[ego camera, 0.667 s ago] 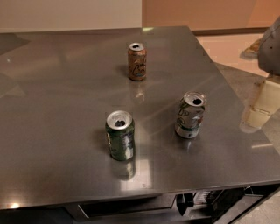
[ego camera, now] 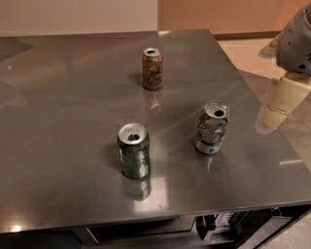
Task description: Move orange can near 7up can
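The orange can (ego camera: 152,68) stands upright on the far middle of the grey metal table (ego camera: 63,107). It is orange-brown with pale swirls and a silver top. The 7up can (ego camera: 212,128) stands upright on the near right; it is white with green lettering and slightly dented. The two cans are well apart. My gripper (ego camera: 278,103) is cream-coloured and hangs from a grey arm (ego camera: 296,41) at the right edge of the view. It is over the table's right edge, right of the 7up can, and touches no can.
A dark green can (ego camera: 133,151) stands upright near the front, left of the 7up can. The table's right edge borders a pale floor (ego camera: 252,53). A beige wall (ego camera: 77,14) runs behind the table.
My gripper and arm have shifted slightly left and up, toward the table. The three cans have not moved.
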Motion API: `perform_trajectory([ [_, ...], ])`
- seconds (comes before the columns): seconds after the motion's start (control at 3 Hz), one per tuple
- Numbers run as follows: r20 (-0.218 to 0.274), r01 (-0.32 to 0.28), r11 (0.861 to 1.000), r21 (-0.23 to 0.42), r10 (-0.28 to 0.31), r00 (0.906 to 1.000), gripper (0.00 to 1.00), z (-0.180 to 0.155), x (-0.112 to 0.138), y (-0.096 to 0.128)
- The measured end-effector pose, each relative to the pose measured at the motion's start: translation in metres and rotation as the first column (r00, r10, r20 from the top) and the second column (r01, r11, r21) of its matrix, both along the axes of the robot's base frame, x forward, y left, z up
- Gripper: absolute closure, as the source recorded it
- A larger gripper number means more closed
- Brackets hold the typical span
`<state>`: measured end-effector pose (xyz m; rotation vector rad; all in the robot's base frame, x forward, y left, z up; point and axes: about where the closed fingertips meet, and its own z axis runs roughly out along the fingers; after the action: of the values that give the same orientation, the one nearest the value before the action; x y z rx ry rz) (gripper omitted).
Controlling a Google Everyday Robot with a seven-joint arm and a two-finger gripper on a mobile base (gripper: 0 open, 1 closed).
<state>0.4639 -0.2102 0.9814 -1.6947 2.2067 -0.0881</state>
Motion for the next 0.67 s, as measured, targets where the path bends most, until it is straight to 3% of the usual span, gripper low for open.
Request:
perform_trajectory([
  [0.67,-0.007,0.019,0.989,0.145,-0.019,0.9998,0.0,0.002,0.075,0.027],
])
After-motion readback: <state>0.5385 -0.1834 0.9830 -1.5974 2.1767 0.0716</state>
